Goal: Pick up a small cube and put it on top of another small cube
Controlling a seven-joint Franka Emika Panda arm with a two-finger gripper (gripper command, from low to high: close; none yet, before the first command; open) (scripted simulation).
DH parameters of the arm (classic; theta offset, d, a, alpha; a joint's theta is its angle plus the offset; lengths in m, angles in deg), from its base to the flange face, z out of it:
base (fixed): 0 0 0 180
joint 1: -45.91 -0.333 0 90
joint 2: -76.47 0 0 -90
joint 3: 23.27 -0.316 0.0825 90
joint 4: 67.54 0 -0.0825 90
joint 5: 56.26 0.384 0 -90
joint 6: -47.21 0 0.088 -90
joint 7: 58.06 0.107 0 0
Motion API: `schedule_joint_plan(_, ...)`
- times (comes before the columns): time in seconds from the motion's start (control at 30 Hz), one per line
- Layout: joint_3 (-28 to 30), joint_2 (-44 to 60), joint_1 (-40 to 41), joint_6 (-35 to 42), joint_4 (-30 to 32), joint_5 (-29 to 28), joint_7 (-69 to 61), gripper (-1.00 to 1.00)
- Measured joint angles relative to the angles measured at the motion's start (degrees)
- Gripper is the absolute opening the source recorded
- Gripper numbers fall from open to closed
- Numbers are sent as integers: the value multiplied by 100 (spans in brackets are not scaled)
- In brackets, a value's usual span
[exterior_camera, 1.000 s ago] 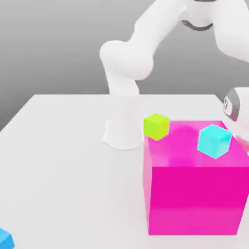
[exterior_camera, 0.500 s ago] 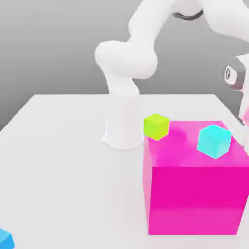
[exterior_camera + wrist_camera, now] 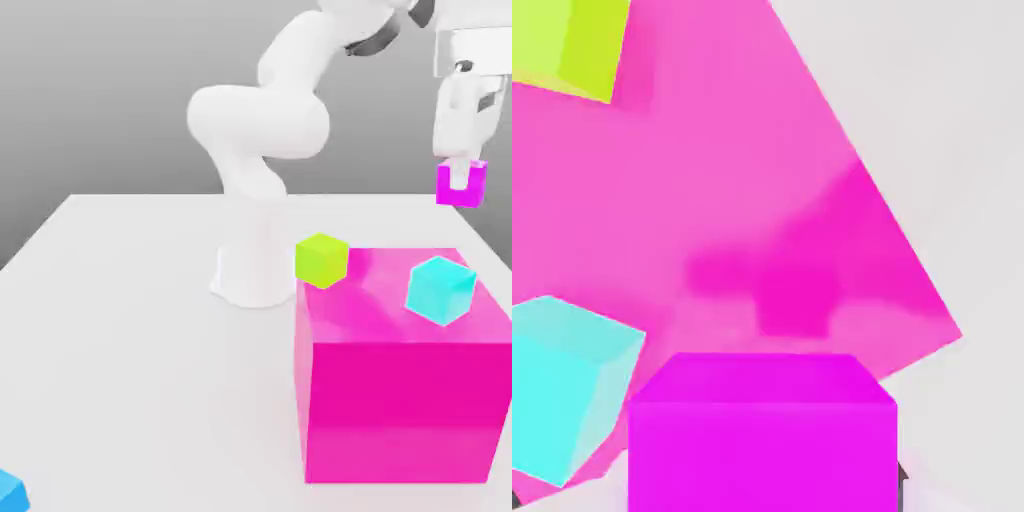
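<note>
Fingers (image 3: 461, 176) clamped on the small magenta cube (image 3: 462, 184), pointing down, held high in the air. One white finger pad lying across the near face of that cube in the exterior view, the cube's upper part tucked between the pads. Small magenta cube clear of every surface, hanging above the far right part of the large magenta block (image 3: 400, 365) as the exterior view has it. In the hand view, same small magenta cube (image 3: 762, 432) close to the lens, with the big block's glossy top (image 3: 742, 200) spread out beneath.

Below the fingers and toward the exterior view's left: cyan cube (image 3: 440, 290), tilted on a corner-like pose on the block's top, well apart from the held cube. Also seen in the hand view (image 3: 562, 395), beside the held cube.

Farther from the fingers, toward the exterior view's left: lime cube (image 3: 321, 260) at the block's far left corner; in the hand view (image 3: 567, 45) at the picture's top left corner.

Under everything, white tabletop (image 3: 120, 330), carrying the block and the arm's white base (image 3: 253, 265).

Far below the fingers, at the exterior view's lower left corner: part of a blue cube (image 3: 12, 490) on the tabletop.
</note>
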Motion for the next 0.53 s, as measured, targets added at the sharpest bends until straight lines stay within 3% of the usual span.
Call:
schedule_joint_plan(0.27,765,463,820,181,231,-994,-733,-100)
schedule_joint_plan(0.4,333,711,863,-514,760,-700,-887,-100)
schedule_joint_plan(0.43,217,755,849,-681,883,-603,-906,100)
schedule_joint_plan(0.53,217,755,849,-681,883,-603,-906,100)
